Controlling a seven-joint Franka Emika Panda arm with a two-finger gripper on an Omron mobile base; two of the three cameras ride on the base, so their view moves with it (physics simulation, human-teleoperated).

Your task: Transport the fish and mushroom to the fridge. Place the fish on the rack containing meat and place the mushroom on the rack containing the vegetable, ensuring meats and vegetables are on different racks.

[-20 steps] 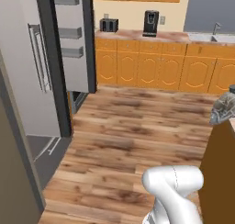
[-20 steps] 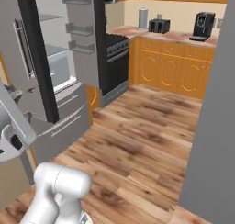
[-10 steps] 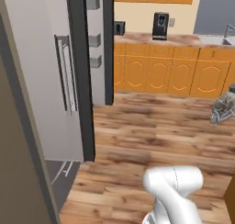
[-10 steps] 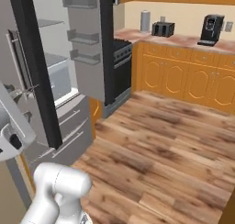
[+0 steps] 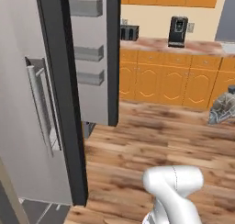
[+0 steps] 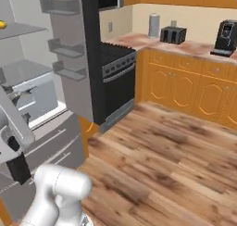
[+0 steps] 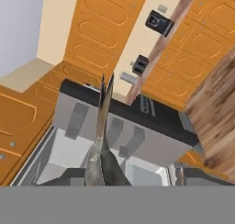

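My gripper (image 7: 102, 175) is shut on the fish (image 7: 102, 122), a thin silvery-grey body whose forked tail points up in the hand view. In the left base view the fish (image 5: 223, 108) hangs at the far right edge, above the wood floor. The fridge (image 6: 28, 95) stands open at the left of the right base view, with a grey interior. On its upper glass shelf (image 6: 25, 30) sits the yellow-orange vegetable (image 6: 2, 24). The mushroom and the meat are out of view.
The open fridge door (image 5: 92, 58) with its bins (image 6: 65, 49) stands between me and a black stove (image 6: 115, 79). Orange cabinets (image 5: 170, 83) carry a toaster (image 6: 173, 35) and a coffee machine (image 5: 177, 31). Wood floor (image 6: 171, 165) spreads ahead.
The whole scene has shifted as the base moved: the fridge and its door are nearer and larger. The fish stays held in the gripper.
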